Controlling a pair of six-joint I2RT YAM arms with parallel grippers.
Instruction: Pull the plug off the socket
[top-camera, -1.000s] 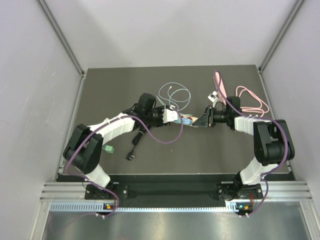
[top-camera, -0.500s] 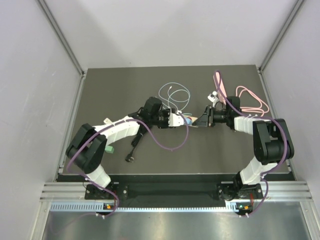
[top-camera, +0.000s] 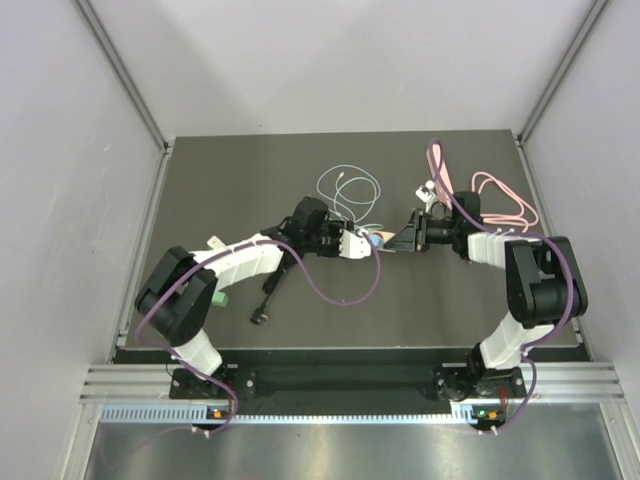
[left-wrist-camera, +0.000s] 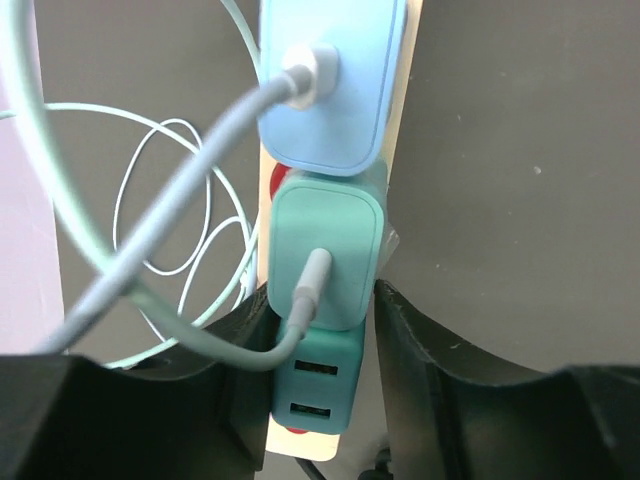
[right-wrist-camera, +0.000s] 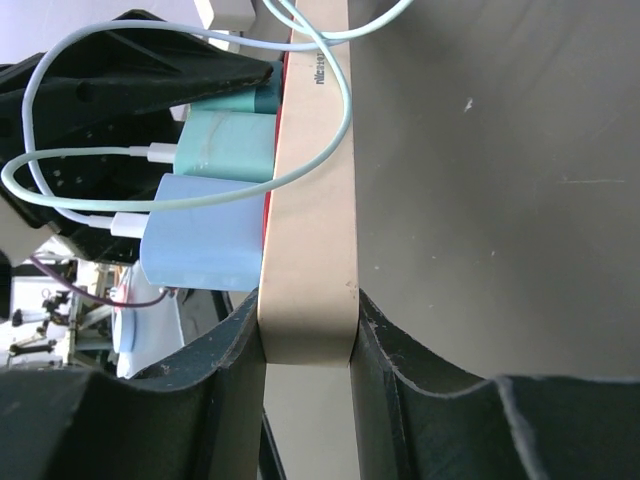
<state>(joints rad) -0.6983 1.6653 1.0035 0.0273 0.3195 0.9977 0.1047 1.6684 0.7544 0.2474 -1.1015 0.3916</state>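
A cream power strip (top-camera: 378, 238) is held between my two grippers above mid table. In the left wrist view the strip (left-wrist-camera: 396, 185) carries three plugs in a row: a blue one (left-wrist-camera: 325, 80), a light teal one (left-wrist-camera: 325, 255) and a darker teal one with two USB ports (left-wrist-camera: 315, 385). My left gripper (left-wrist-camera: 322, 330) straddles the teal plugs, its fingers (left-wrist-camera: 405, 340) loosely round the darker teal plug's sides. My right gripper (right-wrist-camera: 308, 345) is shut on the end of the strip (right-wrist-camera: 310, 200). In the top view the left gripper (top-camera: 360, 243) faces the right gripper (top-camera: 398, 241).
A coiled white cable (top-camera: 348, 188) lies behind the strip. A pink cable (top-camera: 500, 195) lies at the back right. A black cable with a plug (top-camera: 268, 300) and a small green block (top-camera: 217, 298) lie at the front left.
My left gripper has moved slightly right over the strip and sits round the teal plugs. The right arm and the strip have stayed put.
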